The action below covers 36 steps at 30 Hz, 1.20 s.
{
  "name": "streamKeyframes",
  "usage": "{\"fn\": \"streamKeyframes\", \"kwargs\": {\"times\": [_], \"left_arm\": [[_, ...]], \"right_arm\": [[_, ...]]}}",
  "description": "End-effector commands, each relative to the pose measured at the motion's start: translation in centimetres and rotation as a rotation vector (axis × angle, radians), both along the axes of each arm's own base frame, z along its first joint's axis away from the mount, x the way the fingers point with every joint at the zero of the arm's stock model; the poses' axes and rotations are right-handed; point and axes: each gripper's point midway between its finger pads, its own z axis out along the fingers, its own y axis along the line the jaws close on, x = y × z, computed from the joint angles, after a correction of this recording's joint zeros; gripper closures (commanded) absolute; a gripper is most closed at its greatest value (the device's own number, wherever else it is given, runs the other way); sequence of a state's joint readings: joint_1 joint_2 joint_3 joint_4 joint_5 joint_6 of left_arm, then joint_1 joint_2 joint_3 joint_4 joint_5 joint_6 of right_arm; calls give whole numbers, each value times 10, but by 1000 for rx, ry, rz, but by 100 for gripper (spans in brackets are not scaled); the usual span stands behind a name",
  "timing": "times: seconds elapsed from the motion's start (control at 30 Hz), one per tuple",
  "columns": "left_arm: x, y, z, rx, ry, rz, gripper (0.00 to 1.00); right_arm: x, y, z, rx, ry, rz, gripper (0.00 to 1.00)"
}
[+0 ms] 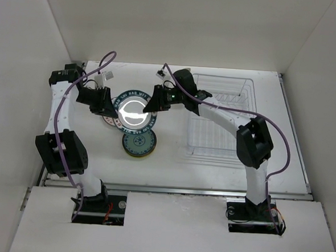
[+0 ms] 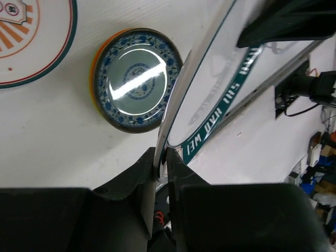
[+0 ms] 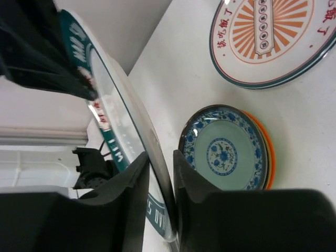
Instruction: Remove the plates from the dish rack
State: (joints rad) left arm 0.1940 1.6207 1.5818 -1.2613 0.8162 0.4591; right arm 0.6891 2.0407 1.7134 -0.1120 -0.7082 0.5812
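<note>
Top external view: both arms met over the left half of a white table (image 1: pixel 171 169), holding one plate (image 1: pixel 133 113) between them. This plate was white with a dark teal rim carrying white capital letters. From the left wrist they looked like "SHI", "HAO" and "WEI", and the rest was cut off.

The left gripper (image 2: pixel 160 156) was clamped on the plate's edge at 9 o'clock, its two black fingers pressed against the rim. The right gripper (image 3: pixel 161 164) straddled the opposite edge at 3 o'clock. I could not tell whether its fingers were pressing on the rim.

At 6 o'clock from the held plate, a teal-green plate with a blue pattern (image 1: pixel 138 142) lay flat on the table. It sat on an orange plate (image 3: pixel 266 155), of which only a thin crescent showed. At 8 o'clock, partly under the held plate, lay a white plate with an orange sunburst centre (image 3: pixel 268 37). It bore red Chinese characters too small to read with certainty.

The dish rack (image 1: pixel 213 134) stood at 3 o'clock, well apart from the plates, with bare tabletop between them. More bare tabletop ran from the stacked plates to the table's front edge at 6 o'clock. White walls enclosed the table at the left, back and right.
</note>
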Motion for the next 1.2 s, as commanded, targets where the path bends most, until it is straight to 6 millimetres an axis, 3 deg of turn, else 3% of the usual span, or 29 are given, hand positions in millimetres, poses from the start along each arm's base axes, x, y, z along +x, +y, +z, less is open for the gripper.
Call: {"fn": "streamKeyframes", "kwargs": {"times": [0.0, 0.03, 0.1, 0.13, 0.33, 0.47, 0.5, 0.57, 0.6, 0.73, 0.77, 0.9, 0.93, 1.0, 1.07, 1.13, 1.17], "left_arm": [[-18, -47, 55, -305, 19, -53, 100], [-15, -45, 52, -320, 44, -39, 100], [-18, -46, 52, -339, 69, -50, 100], [-15, -44, 52, -353, 82, -45, 100], [-18, -40, 52, -389, 118, -55, 100], [-18, -32, 51, -410, 129, -26, 100], [-16, -26, 51, -411, 125, -5, 100], [-13, -19, 49, -401, 125, 20, 100], [-11, -15, 46, -384, 128, 38, 100], [-1, 12, 4, -211, 176, 167, 100], [4, 16, 0, -185, 138, 173, 100], [15, 26, -8, -162, 100, 236, 100], [18, 26, -5, -168, 101, 265, 100], [33, 45, -8, -113, 59, 329, 100], [45, 57, -12, -78, 58, 413, 100], [62, 78, -21, -1, 22, 488, 100], [66, 83, -23, 21, 14, 510, 100]], "right_arm": [[-8, 25, -4, 7, -17, 22, 70], [-7, 26, 0, 14, -25, 21, 58], [-6, 25, 0, 4, -21, 12, 53], [-5, 26, -5, -2, -14, 12, 46], [-4, 25, -7, -11, -10, 2, 39], [5, 19, -3, -25, -18, -40, 20], [7, 19, -3, -29, -21, -51, 7], [16, 9, 7, -47, -49, -110, 0], [22, 3, 10, -56, -56, -143, 0], [40, -17, 29, -118, -142, -284, 0], [53, -24, 42, -129, -177, -361, 0], [69, -57, 61, -213, -243, -538, 0], [68, -65, 75, -204, -264, -570, 0], [68, -79, 89, -203, -292, -630, 0], [60, -89, 113, -178, -331, -640, 0], [52, -96, 117, -177, -332, -640, 0], [45, -102, 133, -157, -354, -642, 0]]}}
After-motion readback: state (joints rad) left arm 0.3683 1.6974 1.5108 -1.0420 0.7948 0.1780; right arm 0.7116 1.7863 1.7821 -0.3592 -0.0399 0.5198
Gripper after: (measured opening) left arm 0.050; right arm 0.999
